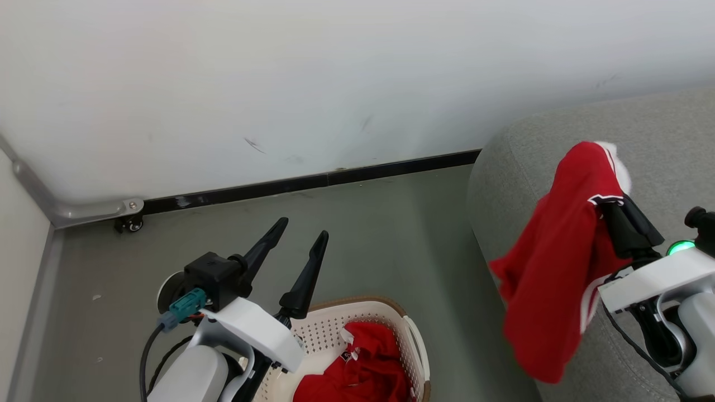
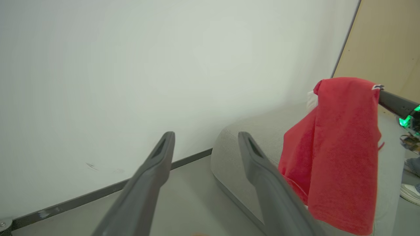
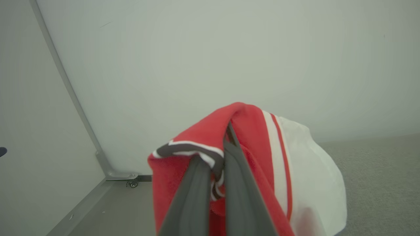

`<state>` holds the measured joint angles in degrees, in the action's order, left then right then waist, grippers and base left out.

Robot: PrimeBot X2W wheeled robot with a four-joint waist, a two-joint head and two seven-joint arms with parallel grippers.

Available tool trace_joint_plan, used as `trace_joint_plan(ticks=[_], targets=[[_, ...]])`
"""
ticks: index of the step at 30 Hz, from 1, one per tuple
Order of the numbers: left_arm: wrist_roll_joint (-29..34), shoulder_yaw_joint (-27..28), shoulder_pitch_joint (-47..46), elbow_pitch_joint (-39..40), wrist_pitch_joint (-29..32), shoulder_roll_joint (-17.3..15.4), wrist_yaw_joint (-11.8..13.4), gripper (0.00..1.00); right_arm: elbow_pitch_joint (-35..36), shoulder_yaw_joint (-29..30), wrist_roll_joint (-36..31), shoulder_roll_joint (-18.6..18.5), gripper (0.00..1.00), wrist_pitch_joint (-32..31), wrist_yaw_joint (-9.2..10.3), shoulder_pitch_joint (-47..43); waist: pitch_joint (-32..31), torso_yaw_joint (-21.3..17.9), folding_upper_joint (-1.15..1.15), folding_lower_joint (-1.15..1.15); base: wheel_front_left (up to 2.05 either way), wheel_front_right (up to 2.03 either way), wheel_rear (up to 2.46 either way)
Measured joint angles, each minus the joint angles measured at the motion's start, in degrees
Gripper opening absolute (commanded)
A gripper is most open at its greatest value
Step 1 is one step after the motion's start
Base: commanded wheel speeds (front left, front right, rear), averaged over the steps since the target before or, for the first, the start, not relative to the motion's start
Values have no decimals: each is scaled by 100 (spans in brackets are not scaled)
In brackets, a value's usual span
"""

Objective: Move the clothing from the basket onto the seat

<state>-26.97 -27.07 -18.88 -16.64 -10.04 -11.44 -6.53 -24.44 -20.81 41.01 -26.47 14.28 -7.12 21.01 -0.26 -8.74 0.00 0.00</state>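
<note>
A red garment with white trim (image 1: 558, 268) hangs from my right gripper (image 1: 613, 205), which is shut on its fold above the near rounded edge of the grey seat (image 1: 525, 145). In the right wrist view the right gripper (image 3: 219, 157) has both fingers pressed together inside the red garment (image 3: 244, 119). Another red garment (image 1: 360, 371) lies in the cream basket (image 1: 414, 335) at the bottom. My left gripper (image 1: 303, 228) is open and holds nothing, raised over the basket's far left rim. From the left wrist, the left gripper (image 2: 206, 135) points at the wall, with the hanging red garment (image 2: 341, 147) to its right.
A white wall with a dark baseboard (image 1: 313, 181) runs behind the grey floor (image 1: 391, 240). A metal rail with a small caster (image 1: 129, 222) sits at the left corner. A person's shoe (image 2: 410, 193) shows beyond the seat (image 2: 242, 144).
</note>
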Motion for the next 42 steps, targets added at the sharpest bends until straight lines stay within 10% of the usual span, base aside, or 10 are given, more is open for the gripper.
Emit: trace_joint_plan(ticks=[42], targets=[[-279, -1333, 3, 318, -242, -260, -59, 100, 580, 1671, -853, 333, 0, -13, 0, -1240, 110, -1127, 0, 0, 0, 0, 0]])
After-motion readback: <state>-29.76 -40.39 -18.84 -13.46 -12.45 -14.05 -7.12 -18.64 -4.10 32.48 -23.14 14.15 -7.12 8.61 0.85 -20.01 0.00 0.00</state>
